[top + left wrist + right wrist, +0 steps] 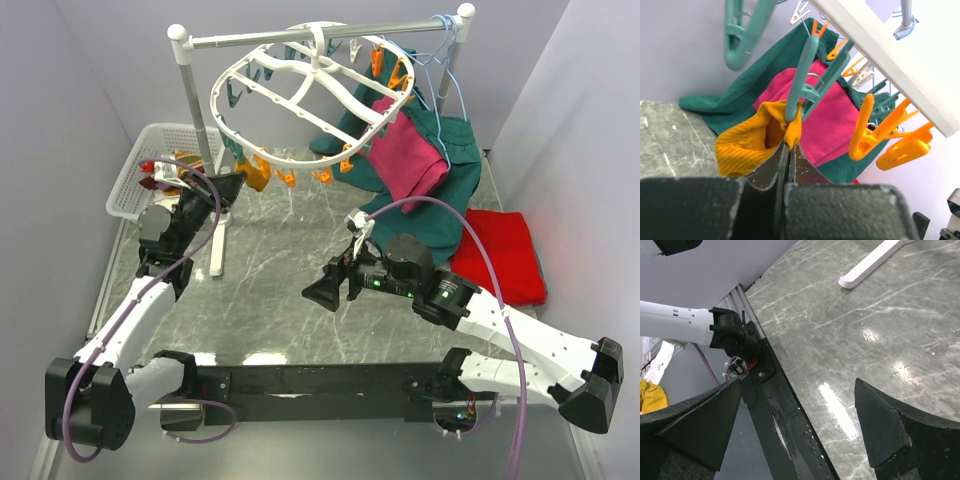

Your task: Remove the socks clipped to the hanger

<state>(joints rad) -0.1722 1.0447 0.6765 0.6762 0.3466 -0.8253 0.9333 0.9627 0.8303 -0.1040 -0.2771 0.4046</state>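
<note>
The left gripper [788,149], pinched shut seemingly on the hem of the mustard sock [745,142] below its teal clip [802,70], should tug nearward to free it; the right gripper [799,387] hangs open, empty.

White plastic oval hanger frame [300,80]: orange plastic clips [875,135] and teal plastic clips [802,75]. Mustard-yellow ribbed knit sock [745,145]: single colour, no stripes visible. Magenta cloth garment [405,155]: plain. Dark green clothes [460,195]: plain. Folded red cloth [505,260]: plain. Stone-look surface [280,280]: grey-green, pale marbled veining. Left fingers [762,175] and right fingers [885,430]: black.
</note>
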